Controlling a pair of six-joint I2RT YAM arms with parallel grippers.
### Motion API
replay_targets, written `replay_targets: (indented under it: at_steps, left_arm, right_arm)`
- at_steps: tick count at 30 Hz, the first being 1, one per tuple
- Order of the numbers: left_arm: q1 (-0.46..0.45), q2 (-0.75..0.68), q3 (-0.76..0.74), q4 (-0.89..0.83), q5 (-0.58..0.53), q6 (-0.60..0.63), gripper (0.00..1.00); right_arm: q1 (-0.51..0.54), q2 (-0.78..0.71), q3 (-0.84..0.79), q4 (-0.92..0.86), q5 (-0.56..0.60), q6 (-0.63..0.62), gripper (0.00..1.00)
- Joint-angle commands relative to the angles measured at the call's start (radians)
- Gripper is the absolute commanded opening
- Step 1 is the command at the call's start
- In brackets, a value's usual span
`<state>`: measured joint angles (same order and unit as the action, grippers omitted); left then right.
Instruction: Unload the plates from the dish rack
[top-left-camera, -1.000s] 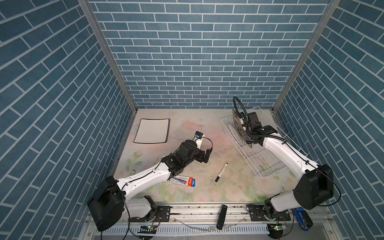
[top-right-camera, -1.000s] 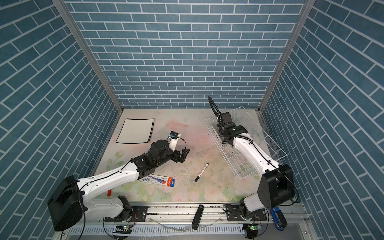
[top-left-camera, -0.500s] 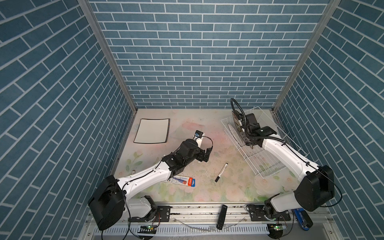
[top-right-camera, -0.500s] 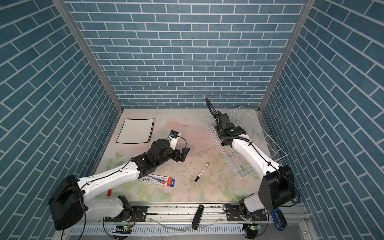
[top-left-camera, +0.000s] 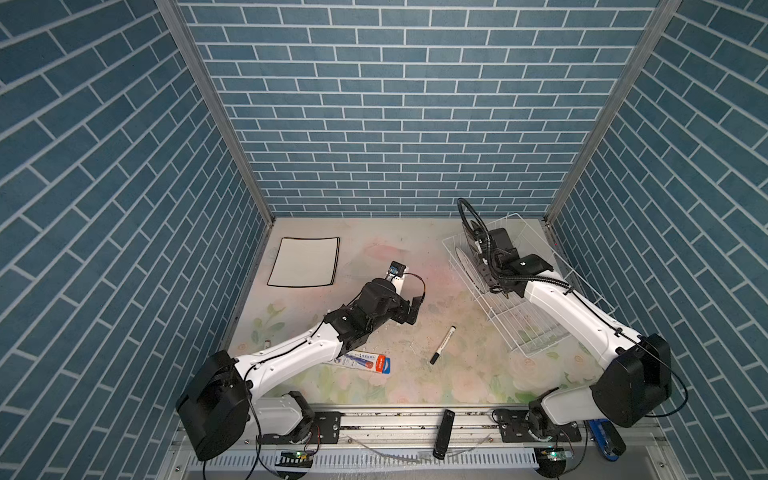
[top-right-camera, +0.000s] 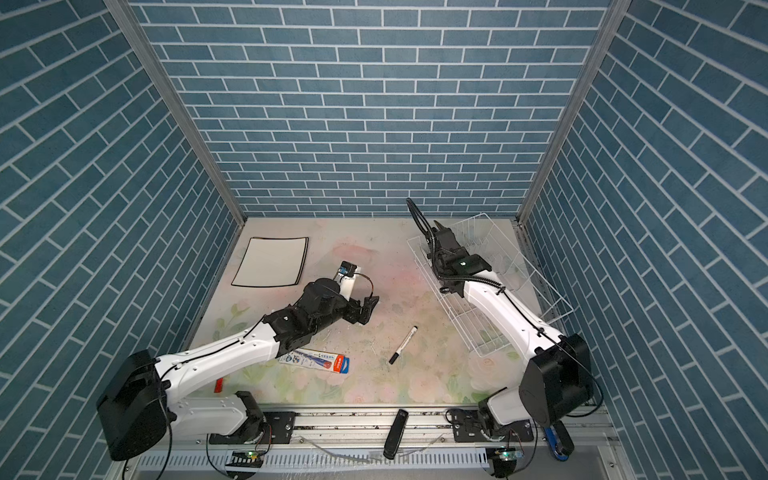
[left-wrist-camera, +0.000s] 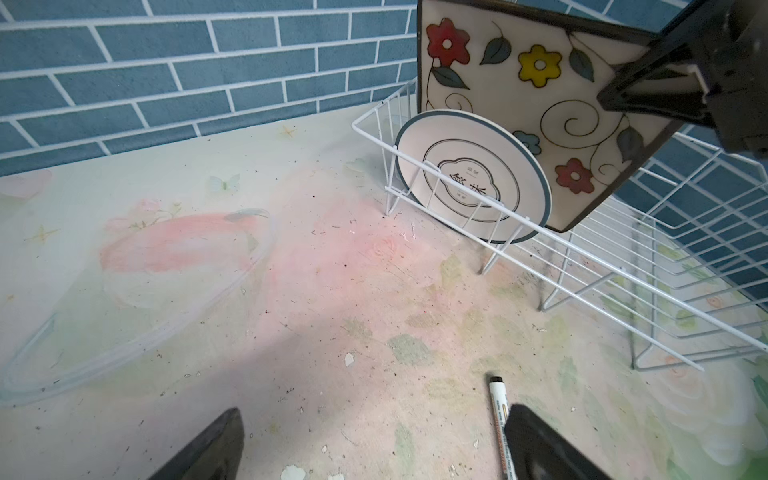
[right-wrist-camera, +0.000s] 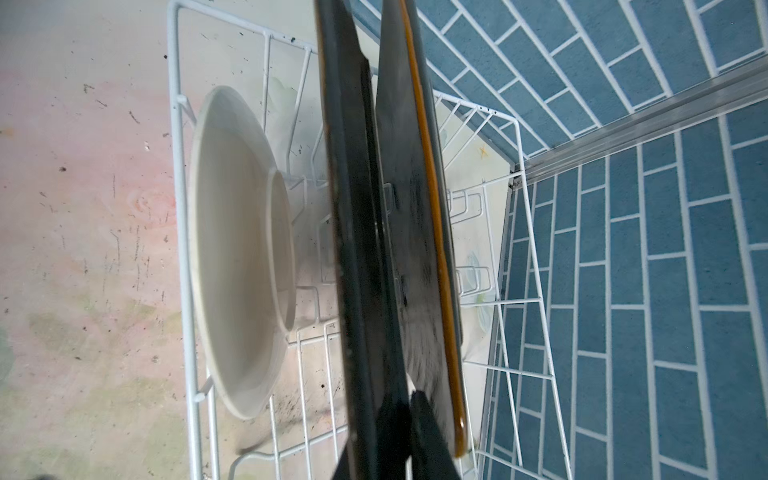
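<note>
Rack (left-wrist-camera: 665, 266) holds round plate (left-wrist-camera: 471, 178); right gripper (right-wrist-camera: 401, 403) clamps floral plate (left-wrist-camera: 519, 83).

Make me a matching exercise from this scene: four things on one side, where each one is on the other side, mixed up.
Things:
1. floral plate
2. round white plate
3. black-rimmed white plate
4. marker

Places:
A. flat on the table, near the left wall
B. tilted, pinched by the right gripper
C. standing on edge at the end of the dish rack
D. lying on the table between the two arms

Pairs: 1-B, 2-C, 3-A, 4-D
</note>
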<state>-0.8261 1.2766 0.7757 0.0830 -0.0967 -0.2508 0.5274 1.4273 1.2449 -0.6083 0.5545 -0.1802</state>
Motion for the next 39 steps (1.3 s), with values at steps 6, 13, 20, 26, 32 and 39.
replay_targets:
  at_steps: [6, 13, 20, 26, 32, 39]
  left_arm:
    - [-0.005, 0.001, 0.013, -0.006, -0.015, 0.002, 1.00]
    - [-0.006, -0.008, 0.002, 0.014, -0.006, 0.004, 1.00]
    - [-0.005, -0.017, -0.022, 0.056, 0.012, 0.016, 1.00]
    - [-0.005, -0.018, -0.019, 0.044, 0.006, 0.018, 1.00]
    - [-0.005, -0.016, -0.023, 0.051, 0.004, 0.013, 1.00]
    - [-0.005, -0.018, -0.026, 0.052, -0.002, 0.008, 1.00]
  right_arm:
    - [0.042, -0.080, 0.037, 0.070, 0.033, 0.010, 0.00]
    - [0.062, -0.089, 0.063, 0.050, 0.066, 0.008, 0.00]
    - [0.079, -0.106, 0.077, 0.038, 0.095, 0.000, 0.00]
    - [0.097, -0.129, 0.083, 0.036, 0.104, -0.007, 0.00]
    - [0.115, -0.139, 0.099, 0.024, 0.122, -0.012, 0.00]
    - [0.129, -0.152, 0.102, 0.035, 0.140, -0.021, 0.00]
